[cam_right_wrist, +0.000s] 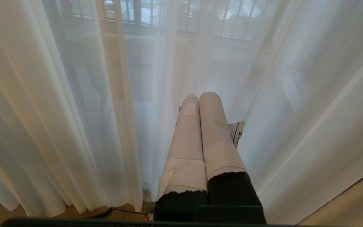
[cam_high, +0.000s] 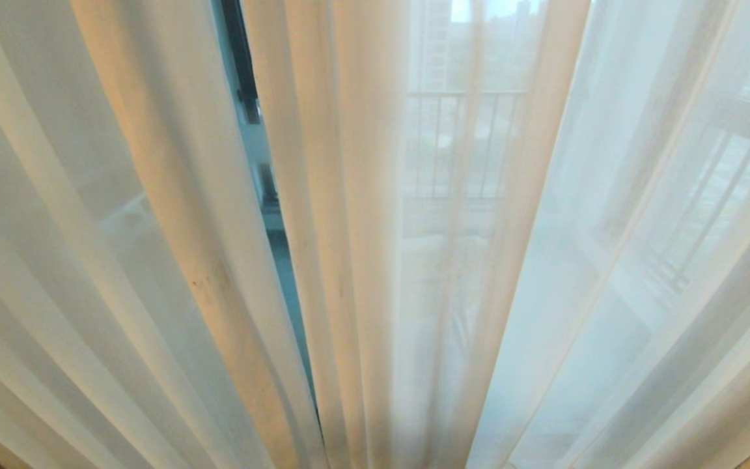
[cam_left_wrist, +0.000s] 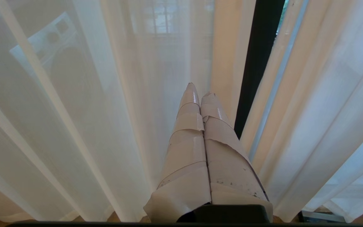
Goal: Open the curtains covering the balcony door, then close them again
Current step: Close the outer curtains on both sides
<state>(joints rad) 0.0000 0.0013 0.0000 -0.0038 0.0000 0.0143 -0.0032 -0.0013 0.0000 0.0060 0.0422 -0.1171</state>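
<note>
Both sets of taped fingers are pressed together, holding nothing. My left gripper (cam_left_wrist: pixel 199 90) points at the sheer curtains (cam_left_wrist: pixel 112 94) just beside the narrow gap where the balcony door (cam_left_wrist: pixel 258 63) frame shows dark; my right gripper (cam_right_wrist: pixel 200 96) faces the sheer panel further from that gap. I judge the risk is closed tips sliding off the slippery fabric, or poking through the gap and snagging a fold, dragging one panel only. From the head view neither arm shows.
</note>
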